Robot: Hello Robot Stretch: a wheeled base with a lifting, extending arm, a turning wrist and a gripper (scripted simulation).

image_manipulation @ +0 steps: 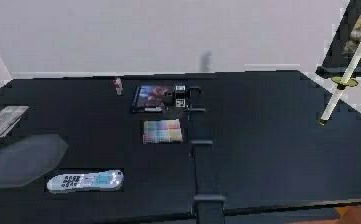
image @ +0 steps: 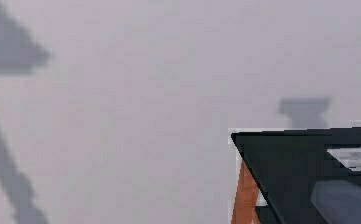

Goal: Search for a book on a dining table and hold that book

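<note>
Arm side view is showing the book [image_manipulation: 154, 97] lying flat on the black dining table [image_manipulation: 268, 130], a thin dark-covered rectangle with a picture on its face, toward the tabletop's far edge. It is looking light, stiff and flat, and its cover is probably smooth. So I am judging that fingers pressing down on the face would be sliding off. The better hold is looking to be across one edge, where cover and pages are forming a firm block. Taking it near the middle of that edge should be keeping the book from drooping or fanning when lifted. The gripper [image_manipulation: 186, 97] is sitting at the book's right edge in this view, at the end of the dark arm bar [image_manipulation: 201, 170]. I cannot tell its state, whether it is touching the cover, or, with the book lying on the table beside it, whether it is holding anything. Just below the book in the picture a colourful flat square [image_manipulation: 161, 131] is lying apart from it. Near the book's left a small pinkish bottle [image_manipulation: 117, 86] is standing. Well below and left of the book a pale remote control [image_manipulation: 85, 181] is lying, and far to the book's right a white candle [image_manipulation: 338, 88] is standing. Forward view is catching a table corner with an orange-brown wooden leg [image: 246, 195] against a bare wall [image: 138, 90].
</note>
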